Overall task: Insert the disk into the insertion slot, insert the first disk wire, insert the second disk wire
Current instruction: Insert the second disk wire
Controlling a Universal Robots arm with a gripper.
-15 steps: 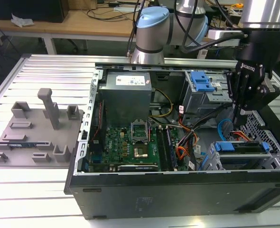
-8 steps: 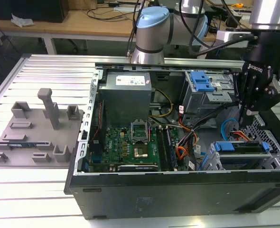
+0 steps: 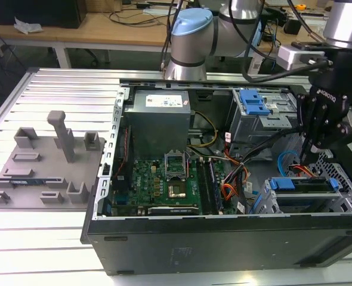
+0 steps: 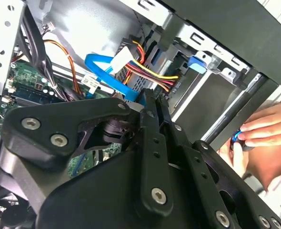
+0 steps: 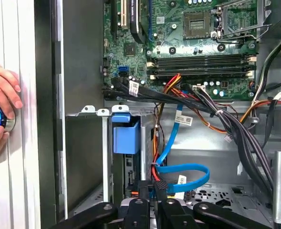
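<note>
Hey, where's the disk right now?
In the exterior view the disk sits in the insertion slot at the case's right end, just below the gripper.

Print in several places, little of it legible.
The white label point(image 3: 164, 101) on the power supply point(image 3: 159, 128) and the small white tags point(image 5: 183, 119) on the cables point(image 5: 216, 117) carry print too fine to read; the gripper point(image 3: 310, 156) body bears a short white wordmark.
</note>
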